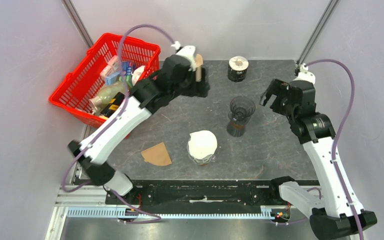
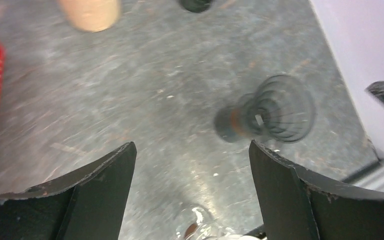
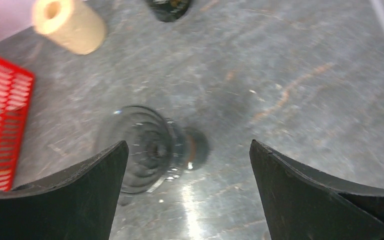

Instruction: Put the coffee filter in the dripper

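- tabletop [image 1: 280, 150]: dark grey, scratched surface that carries all the loose items.
- filter [image 1: 156, 154]: brown paper cone lying flat on the near-left part of the tabletop. it is well apart from both hands and not in the dripper.
- dripper [image 1: 240, 114]: dark, ribbed, see-through funnel on a narrow base, standing upright near the middle of the tabletop. nothing shows inside it. it is between the two hands, closer to the right one.
- left hand [image 2: 191, 144]: fingers wide apart with only tabletop and the glass's edge showing between them. it is raised over the far-left part of the tabletop, close to the cylinder. the wrist view shows the dripper ahead and to the right, apart from the fingers.
- right hand [image 3: 189, 144]: fingers wide apart, gripping nothing, held above the right side of the tabletop. the dripper lies ahead, in line with the left finger, and is not touched.
- cylinder [image 1: 198, 64]: tan, with a hole in one end, at the far edge beside the left hand.
- can [image 1: 238, 69]: dark with a pale top, at the far edge behind the dripper.
- glass [image 1: 202, 145]: clear vessel with a white top, near the front, between filter and dripper.
- basket [image 1: 141, 54]: red mesh, far left, holding assorted packets and bottles.
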Robot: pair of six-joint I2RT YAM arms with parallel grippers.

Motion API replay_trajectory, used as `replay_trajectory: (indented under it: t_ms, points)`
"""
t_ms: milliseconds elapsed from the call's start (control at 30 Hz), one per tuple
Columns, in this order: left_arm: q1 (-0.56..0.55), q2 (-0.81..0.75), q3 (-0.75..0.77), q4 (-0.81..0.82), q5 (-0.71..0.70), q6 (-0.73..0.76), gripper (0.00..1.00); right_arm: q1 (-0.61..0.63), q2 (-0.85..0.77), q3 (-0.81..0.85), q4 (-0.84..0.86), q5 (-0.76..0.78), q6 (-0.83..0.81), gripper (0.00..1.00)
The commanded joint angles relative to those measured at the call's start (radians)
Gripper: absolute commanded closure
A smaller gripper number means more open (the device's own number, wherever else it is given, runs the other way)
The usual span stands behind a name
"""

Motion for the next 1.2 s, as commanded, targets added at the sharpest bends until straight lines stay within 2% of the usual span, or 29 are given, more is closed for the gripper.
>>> replay_trajectory:
  t_ms: [0,67,200,333,467,567,700,767,867,1000,1167]
  points:
    - [0.005,-0.210,-0.257,0.050,-0.308,-0.064,0.10,0.006,0.109,0.129,0.089,-0.261,-0.055,0.01]
    - [0.019,-0.296,-0.375,0.043,-0.360,-0.132,0.10,0.035,0.171,0.170,0.109,-0.327,-0.055,0.01]
    - [0.048,-0.429,-0.580,-0.014,-0.446,-0.309,0.10,0.183,0.299,0.284,0.129,-0.313,-0.105,0.01]
    - [0.076,-0.513,-0.740,-0.072,-0.429,-0.434,0.09,0.346,0.439,0.385,0.117,-0.283,-0.156,0.01]
    - [0.084,-0.544,-0.899,-0.133,-0.416,-0.509,0.09,0.384,0.492,0.381,0.136,-0.272,-0.145,0.01]
    - [0.092,-0.526,-1.004,-0.128,-0.378,-0.540,0.09,0.386,0.494,0.335,0.154,-0.214,-0.139,0.01]
    - [0.098,-0.473,-1.110,0.022,-0.247,-0.538,0.09,0.385,0.486,0.290,0.164,-0.173,-0.130,0.01]
    - [0.100,-0.421,-1.142,0.123,-0.187,-0.526,0.09,0.385,0.476,0.266,0.171,-0.154,-0.127,0.01]
    - [0.102,-0.331,-1.144,0.159,-0.166,-0.526,0.10,0.385,0.460,0.242,0.175,-0.134,-0.129,0.01]
    - [0.112,-0.240,-1.159,0.186,-0.181,-0.540,0.17,0.386,0.442,0.214,0.185,-0.113,-0.130,0.01]
    - [0.147,-0.215,-1.245,0.312,-0.132,-0.549,0.28,0.385,0.434,0.198,0.189,-0.107,-0.132,0.01]
